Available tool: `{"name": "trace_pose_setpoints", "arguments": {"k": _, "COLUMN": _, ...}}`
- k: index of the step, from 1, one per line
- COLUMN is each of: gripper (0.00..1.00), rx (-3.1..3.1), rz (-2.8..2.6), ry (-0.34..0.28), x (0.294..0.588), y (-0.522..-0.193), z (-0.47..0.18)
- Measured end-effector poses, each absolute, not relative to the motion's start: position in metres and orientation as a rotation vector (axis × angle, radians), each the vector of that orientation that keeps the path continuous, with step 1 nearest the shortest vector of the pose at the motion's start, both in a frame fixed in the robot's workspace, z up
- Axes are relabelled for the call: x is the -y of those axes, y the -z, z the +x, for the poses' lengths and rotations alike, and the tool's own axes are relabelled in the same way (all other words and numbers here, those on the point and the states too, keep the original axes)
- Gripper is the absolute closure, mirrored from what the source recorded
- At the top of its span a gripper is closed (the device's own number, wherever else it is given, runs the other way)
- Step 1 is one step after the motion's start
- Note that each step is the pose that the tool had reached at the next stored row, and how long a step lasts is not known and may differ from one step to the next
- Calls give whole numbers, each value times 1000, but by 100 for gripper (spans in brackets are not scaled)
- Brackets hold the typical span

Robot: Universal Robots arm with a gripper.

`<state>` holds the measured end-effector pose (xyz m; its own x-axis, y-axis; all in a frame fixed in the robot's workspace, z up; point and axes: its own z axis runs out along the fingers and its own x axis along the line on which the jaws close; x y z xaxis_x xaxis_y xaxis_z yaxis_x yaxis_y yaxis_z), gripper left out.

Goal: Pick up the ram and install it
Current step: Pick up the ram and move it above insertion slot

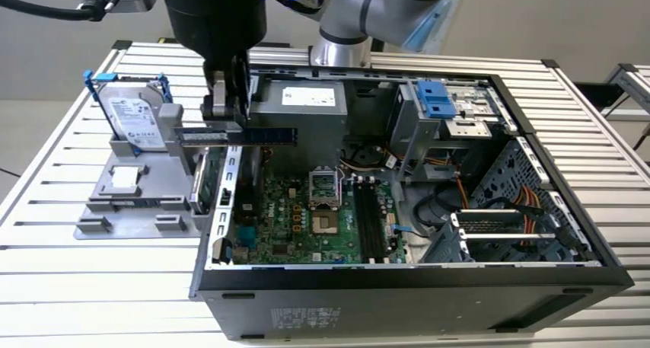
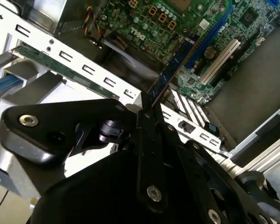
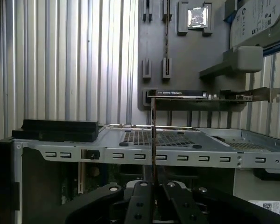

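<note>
**Slatted metal bench (image 1: 61, 287): thin dark blue ram stick (image 1: 266, 135) clamped over the edge of the open case**

Ribbed aluminium tabletop carries a black computer tower (image 1: 406, 302) lying on its side with the panel off. A grey moulded parts fixture (image 1: 132, 211) sits just beside it, on the exterior view's left. A silver hard drive with blue rails (image 1: 132, 116) stands in that fixture.

The arm's black two-finger gripper (image 1: 225, 123) is closed on the ram, pinching its flat faces somewhere near mid-length. The stick hangs level in the air. One end is over the fixture and the other reaches in over the case wall. It touches nothing but the fingers. In the second wrist view it juts out from the gripper (image 2: 147, 109) above the green motherboard (image 2: 200, 28). The long black memory slots (image 1: 371, 222) are well apart from it.

By its looks the stick is light and stiff. It is also thin and likely brittle under twisting. A hold on the flat faces around the middle suits it best, with the contact edge left free. So narrow a board could pivot between the pads if pushed off-centre.
</note>
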<state>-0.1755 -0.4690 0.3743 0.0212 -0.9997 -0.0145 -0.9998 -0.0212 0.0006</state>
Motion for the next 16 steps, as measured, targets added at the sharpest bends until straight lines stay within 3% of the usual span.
{"name": "trace_pose_setpoints", "arguments": {"k": 16, "gripper": 100, "rx": -2191, "rz": -2238, "ry": -17, "x": 469, "y": -374, "z": -152}}
